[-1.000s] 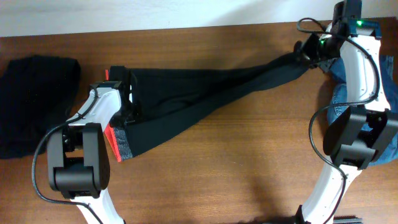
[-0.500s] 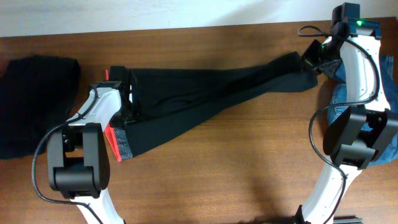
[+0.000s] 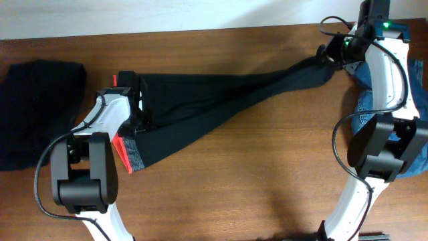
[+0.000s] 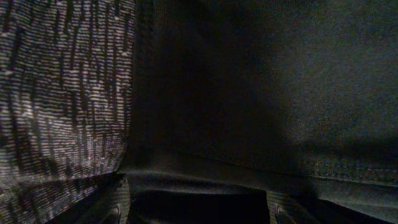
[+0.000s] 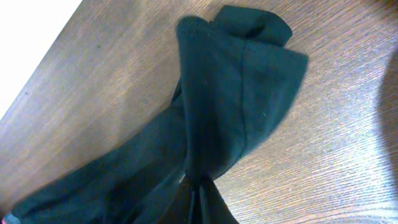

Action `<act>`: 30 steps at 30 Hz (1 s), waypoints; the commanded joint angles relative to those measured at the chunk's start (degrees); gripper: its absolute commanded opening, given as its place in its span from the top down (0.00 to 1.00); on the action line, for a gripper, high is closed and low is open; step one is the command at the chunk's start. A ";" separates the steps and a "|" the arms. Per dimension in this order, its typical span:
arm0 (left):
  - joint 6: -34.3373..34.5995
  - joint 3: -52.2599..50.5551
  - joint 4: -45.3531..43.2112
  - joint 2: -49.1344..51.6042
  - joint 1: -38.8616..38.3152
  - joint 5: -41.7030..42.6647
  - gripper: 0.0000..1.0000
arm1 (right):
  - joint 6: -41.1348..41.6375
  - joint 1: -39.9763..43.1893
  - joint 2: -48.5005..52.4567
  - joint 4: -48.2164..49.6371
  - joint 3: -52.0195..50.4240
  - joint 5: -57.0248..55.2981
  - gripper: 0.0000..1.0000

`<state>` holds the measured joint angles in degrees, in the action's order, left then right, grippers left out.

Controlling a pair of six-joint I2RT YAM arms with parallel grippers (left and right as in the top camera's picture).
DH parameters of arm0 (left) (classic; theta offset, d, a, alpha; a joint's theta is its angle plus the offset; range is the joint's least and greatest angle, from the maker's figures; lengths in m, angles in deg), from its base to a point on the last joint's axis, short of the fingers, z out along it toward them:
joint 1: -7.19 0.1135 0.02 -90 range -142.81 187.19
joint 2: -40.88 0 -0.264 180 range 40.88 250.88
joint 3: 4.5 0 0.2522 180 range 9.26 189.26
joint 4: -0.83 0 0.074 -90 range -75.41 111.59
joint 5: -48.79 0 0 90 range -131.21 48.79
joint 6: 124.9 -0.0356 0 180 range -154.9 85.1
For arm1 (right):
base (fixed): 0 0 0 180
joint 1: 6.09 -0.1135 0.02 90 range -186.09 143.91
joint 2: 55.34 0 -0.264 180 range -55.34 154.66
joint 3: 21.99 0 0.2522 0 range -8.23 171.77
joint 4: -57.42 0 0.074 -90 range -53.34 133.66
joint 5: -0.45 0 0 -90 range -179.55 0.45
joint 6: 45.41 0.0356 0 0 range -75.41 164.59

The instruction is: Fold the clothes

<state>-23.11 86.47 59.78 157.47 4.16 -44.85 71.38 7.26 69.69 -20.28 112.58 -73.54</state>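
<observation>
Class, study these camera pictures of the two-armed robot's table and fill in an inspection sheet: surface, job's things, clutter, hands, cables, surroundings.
Surface: brown wooden table, no spills seen.
Job's things: long black soft-fabric trousers with a grey, red-edged waistband, stretched across the table, unfolded.
Clutter: bundled black cloth at far left; blue denim garment under the right arm.
Hands: left hand open, pressed on the waistband end; right hand shut on a leg end.
Cables: black cable loop beside the left arm; another black cable beside the right.
Surroundings: pale wall strip beyond the table.
</observation>
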 commanded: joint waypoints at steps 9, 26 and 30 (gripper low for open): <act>0.11 -3.34 0.28 6.45 -0.57 0.81 0.29 | -2.71 0.13 -1.77 7.41 -9.38 2.19 0.96; 0.11 -3.34 0.24 6.45 -0.57 0.81 0.29 | -6.88 0.31 -3.67 15.23 -9.51 13.11 0.96; 0.09 -3.34 0.24 6.45 -0.57 0.81 0.29 | -6.86 0.28 -3.67 12.74 -9.51 8.63 0.96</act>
<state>-23.11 86.47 59.78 157.47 4.16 -44.85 65.50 7.28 68.45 -6.95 102.79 -62.24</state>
